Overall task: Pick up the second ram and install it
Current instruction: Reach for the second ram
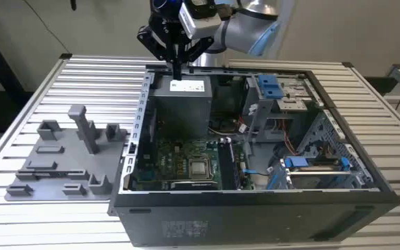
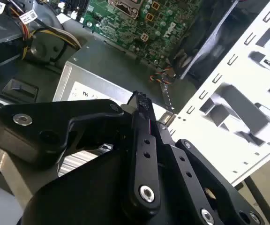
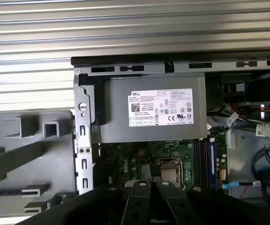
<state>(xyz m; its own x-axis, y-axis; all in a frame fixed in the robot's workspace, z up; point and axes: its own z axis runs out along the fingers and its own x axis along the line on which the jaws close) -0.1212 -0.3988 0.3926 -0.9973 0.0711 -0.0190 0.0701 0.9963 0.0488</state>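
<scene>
My gripper point(image 1: 177, 72) hangs shut with nothing between its fingers, high over the grey power supply point(image 1: 180, 99) at the back of the open computer case point(image 1: 255, 198). In both wrist views the black fingers point(image 2: 143, 140) lie pressed together. A thin dark strip point(image 3: 8, 191) stands on edge in the grey fixture beside the case; it looks like the second ram, well away from the gripper. Inside the case, one stick point(image 3: 213, 161) sits in the memory slots next to the processor socket point(image 3: 167, 171).
The grey fixture plate point(image 1: 61, 166) with upright blocks and a tall post point(image 1: 82, 127) lies on the slatted table at the exterior view's left. Drive cages with blue clips point(image 1: 270, 86) and loose cables point(image 1: 283, 151) fill the case's other side.
</scene>
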